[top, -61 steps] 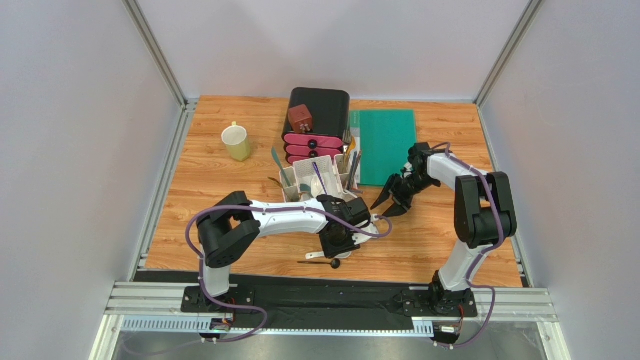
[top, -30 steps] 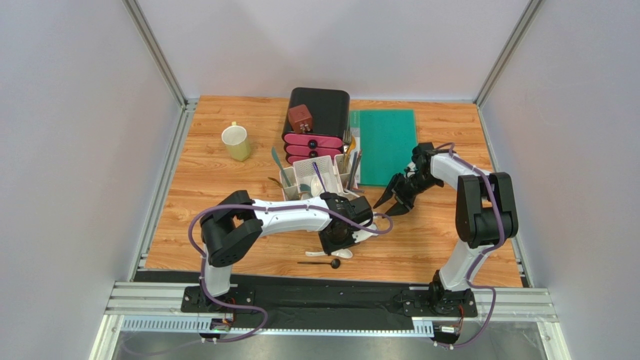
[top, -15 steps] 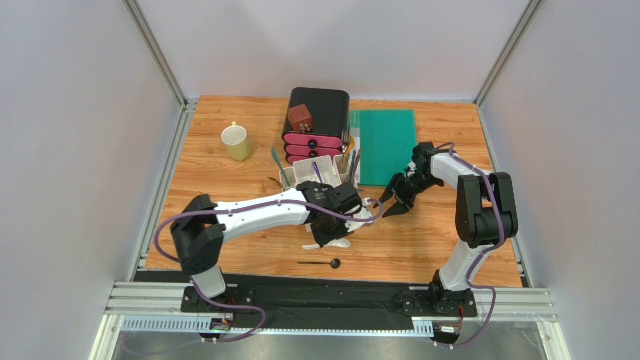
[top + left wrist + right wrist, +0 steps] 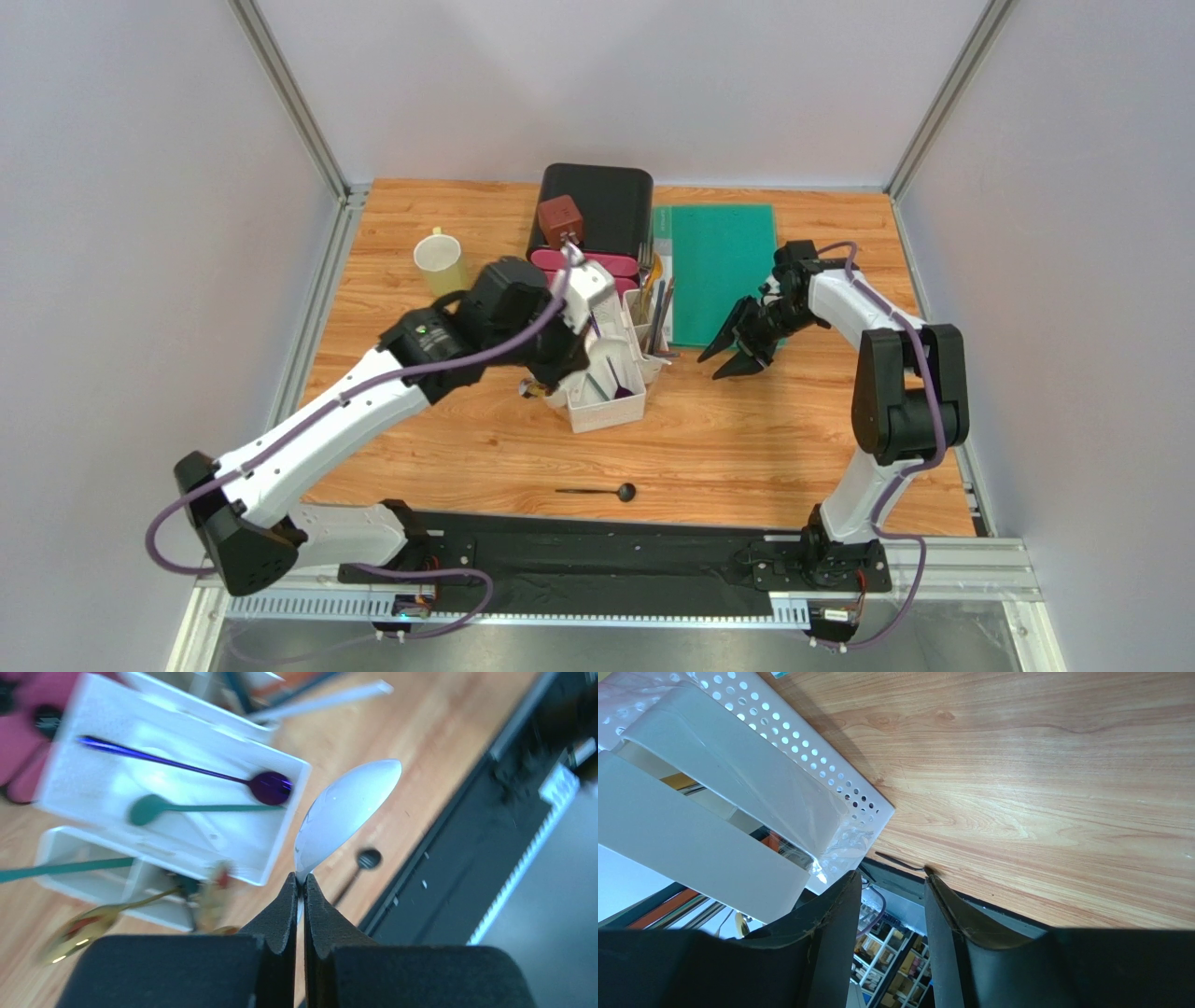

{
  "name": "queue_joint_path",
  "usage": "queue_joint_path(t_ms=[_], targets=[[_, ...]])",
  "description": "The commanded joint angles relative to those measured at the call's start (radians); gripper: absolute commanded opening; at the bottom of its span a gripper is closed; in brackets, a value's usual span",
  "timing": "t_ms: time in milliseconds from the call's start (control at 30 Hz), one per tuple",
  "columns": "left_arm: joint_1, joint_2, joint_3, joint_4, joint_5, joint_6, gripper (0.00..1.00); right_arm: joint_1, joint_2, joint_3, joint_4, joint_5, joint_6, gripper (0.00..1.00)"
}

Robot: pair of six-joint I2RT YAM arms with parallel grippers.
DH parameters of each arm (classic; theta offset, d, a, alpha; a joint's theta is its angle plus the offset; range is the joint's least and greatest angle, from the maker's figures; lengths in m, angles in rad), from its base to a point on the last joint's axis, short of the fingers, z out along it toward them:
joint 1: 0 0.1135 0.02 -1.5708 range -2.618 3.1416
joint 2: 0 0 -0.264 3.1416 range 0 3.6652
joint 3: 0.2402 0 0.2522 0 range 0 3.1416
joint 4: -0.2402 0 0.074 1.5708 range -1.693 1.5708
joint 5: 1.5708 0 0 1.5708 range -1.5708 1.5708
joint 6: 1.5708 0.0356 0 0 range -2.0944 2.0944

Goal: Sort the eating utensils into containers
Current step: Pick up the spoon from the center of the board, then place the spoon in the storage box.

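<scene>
Left claw (image 4: 300,879), now up by the caddy (image 4: 203,721), with white soup spoon (image 4: 344,812).

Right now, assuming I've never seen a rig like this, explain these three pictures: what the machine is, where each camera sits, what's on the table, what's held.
The machine is two robot arms bolted at the near edge of a wooden table, each ending in a two-finger gripper. The wide picture comes from a fixed camera above and behind them. The other two come from cameras on the wrists, looking past each arm's own fingers. On the table stand a white caddy, a pale yellow mug, a black-and-pink drawer box and a green mat. A black spoon lies loose near the front. The caddy's big bin holds a purple spoon and a teal spoon. The left gripper is shut on a white spoon. The right gripper is open and empty.
</scene>
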Motion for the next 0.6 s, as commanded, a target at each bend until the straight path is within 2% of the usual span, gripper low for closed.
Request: queue_joint_path(t_ms=[0,167,367,567], targets=[[0.157,-0.081,-0.040,0.179,-0.038,-0.120,0.00,-0.007,-0.054,0.028,0.001,0.019,0.033,0.43],[0.279,-0.039,-0.034,0.273,0.018,-0.143,0.00,-0.014,-0.043,-0.001,0.010,0.008,0.035,0.43],[0.300,0.067,0.002,0.322,0.079,-0.155,0.00,-0.014,-0.033,-0.019,0.025,-0.003,0.039,0.43],[0.310,0.050,-0.011,0.363,0.105,-0.168,0.00,-0.017,-0.025,-0.018,0.022,-0.006,0.042,0.43]])
